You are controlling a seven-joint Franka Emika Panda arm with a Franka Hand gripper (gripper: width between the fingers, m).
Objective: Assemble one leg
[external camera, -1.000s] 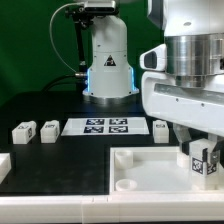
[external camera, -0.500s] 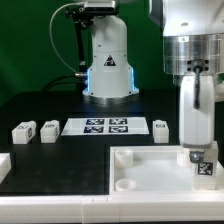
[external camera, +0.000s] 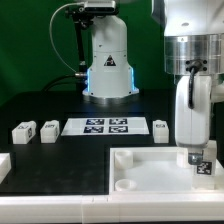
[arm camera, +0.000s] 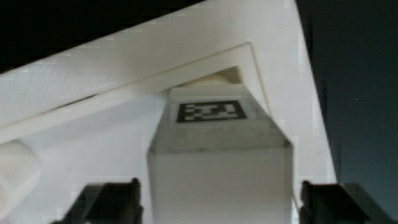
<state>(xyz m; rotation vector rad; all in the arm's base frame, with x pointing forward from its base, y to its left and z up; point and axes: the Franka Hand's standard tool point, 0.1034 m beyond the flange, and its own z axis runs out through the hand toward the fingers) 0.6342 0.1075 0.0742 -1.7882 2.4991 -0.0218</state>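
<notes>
My gripper point(external camera: 200, 157) is at the exterior view's right, pointing down over the near right corner of the large white tray-like piece point(external camera: 150, 165). It is shut on a leg point(external camera: 204, 166), a small white block with a square marker, which stands upright in that corner. In the wrist view the leg point(arm camera: 217, 150) fills the space between my two dark fingers point(arm camera: 107, 205), with its marker at the far end over the tray's corner point(arm camera: 107, 90). Three more legs lie on the black table: two at the left point(external camera: 22, 131) point(external camera: 49, 129) and one nearer the tray point(external camera: 161, 128).
The marker board point(external camera: 95, 126) lies flat behind the tray, between the loose legs. The robot's base point(external camera: 108, 60) stands at the back. A white piece point(external camera: 3, 164) shows at the exterior view's left edge.
My wrist has turned about its vertical axis with the leg in it, so the hand now shows its narrow side. The leg stays at the tray's right corner, slightly lower.
</notes>
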